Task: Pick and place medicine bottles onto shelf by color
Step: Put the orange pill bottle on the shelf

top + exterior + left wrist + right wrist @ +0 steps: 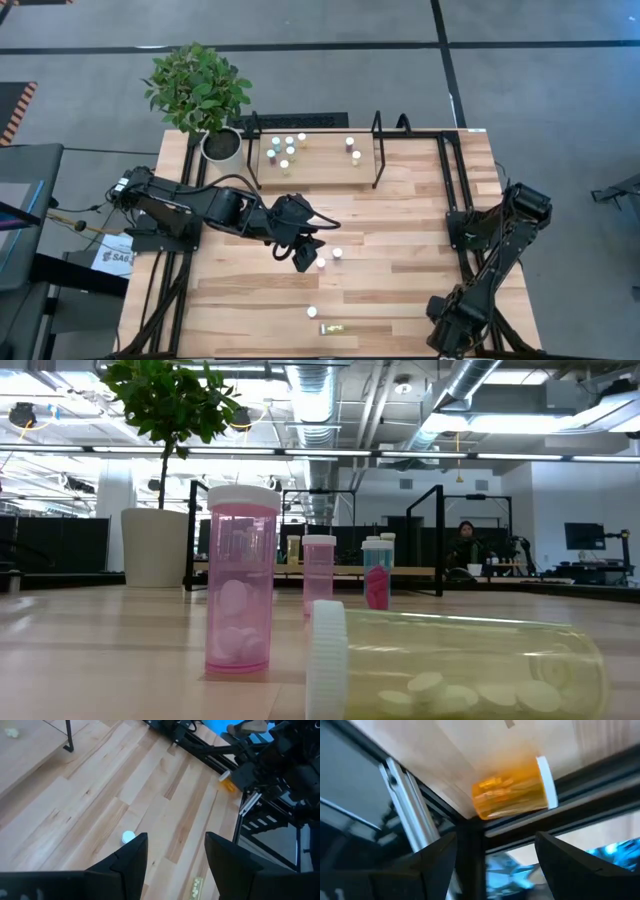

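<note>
My left gripper (pixel 303 262) (pixel 175 842) hovers open over the table's middle, nothing between its fingers. Two upright white-capped bottles (pixel 320 263) (pixel 337 254) stand just right of it. A third pink bottle (pixel 311 312) (pixel 240 585) (pixel 128 837) stands nearer the front, and a yellow bottle (pixel 332 328) (pixel 460 665) lies on its side beside it. My right gripper (pixel 447 305) (pixel 492 865) is open above an orange bottle (pixel 512 792) (pixel 227 782), which lies on its side by the black rail at the table's right. The shelf (pixel 330 165) at the far edge carries several bottles.
A potted plant (pixel 200 90) stands at the far left corner beside the shelf. Black frame rails (pixel 455 190) run along the table's right side by the right arm's base. Bare planks lie between the shelf and the loose bottles.
</note>
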Controlling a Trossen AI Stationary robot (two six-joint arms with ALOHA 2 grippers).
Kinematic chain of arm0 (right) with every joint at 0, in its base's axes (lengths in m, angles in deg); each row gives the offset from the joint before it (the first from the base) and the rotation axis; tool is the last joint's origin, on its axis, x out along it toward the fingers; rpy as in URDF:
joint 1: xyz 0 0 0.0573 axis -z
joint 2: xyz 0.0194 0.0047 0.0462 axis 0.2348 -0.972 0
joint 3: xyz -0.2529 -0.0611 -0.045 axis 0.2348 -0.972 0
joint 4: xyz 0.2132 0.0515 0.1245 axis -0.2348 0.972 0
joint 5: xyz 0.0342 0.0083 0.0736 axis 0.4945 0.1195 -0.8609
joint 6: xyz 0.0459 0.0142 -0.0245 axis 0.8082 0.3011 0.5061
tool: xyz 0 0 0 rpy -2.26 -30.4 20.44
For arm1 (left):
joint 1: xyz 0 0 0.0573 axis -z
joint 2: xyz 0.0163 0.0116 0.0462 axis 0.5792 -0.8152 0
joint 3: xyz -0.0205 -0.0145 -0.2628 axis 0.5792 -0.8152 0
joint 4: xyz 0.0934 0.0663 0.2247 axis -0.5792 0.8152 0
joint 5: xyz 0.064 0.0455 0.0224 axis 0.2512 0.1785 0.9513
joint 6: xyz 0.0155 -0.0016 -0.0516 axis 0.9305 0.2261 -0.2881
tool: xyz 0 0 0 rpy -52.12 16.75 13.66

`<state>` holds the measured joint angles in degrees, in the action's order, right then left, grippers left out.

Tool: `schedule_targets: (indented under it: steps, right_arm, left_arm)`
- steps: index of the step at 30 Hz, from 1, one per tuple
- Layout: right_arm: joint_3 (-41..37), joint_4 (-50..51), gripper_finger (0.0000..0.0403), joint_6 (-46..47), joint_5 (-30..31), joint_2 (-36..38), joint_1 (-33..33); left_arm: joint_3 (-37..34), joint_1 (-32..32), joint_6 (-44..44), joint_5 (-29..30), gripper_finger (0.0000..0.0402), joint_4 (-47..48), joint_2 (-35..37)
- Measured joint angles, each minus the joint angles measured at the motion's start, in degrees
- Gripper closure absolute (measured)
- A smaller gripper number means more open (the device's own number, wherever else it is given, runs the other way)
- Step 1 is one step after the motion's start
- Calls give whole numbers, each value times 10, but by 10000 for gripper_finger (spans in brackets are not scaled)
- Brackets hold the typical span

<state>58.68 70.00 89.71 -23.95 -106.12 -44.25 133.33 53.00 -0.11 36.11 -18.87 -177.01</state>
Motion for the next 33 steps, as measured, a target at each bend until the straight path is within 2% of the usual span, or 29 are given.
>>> schedule_targets:
  steps: [5,10,15,21,27,33]
  right_arm:
    - [0,-24,110,138,4,-4,-13]
    - [1,-40,110,301,24,-5,-30]
    - [1,-31,110,392,30,-4,-29]
    - [-1,-8,110,449,56,-3,-27]
    - [-15,-18,110,462,56,-2,-19]
    - [-42,-56,111,400,64,-9,4]
  left_arm:
    - [0,1,4,0,219,0,0]
    - [0,-3,46,-8,219,0,0]
    - [0,-22,85,-32,219,2,0]
    - [0,-40,131,-67,219,3,0]
    - [0,-44,168,-96,219,5,0]
    - [0,-44,181,-106,219,31,0]
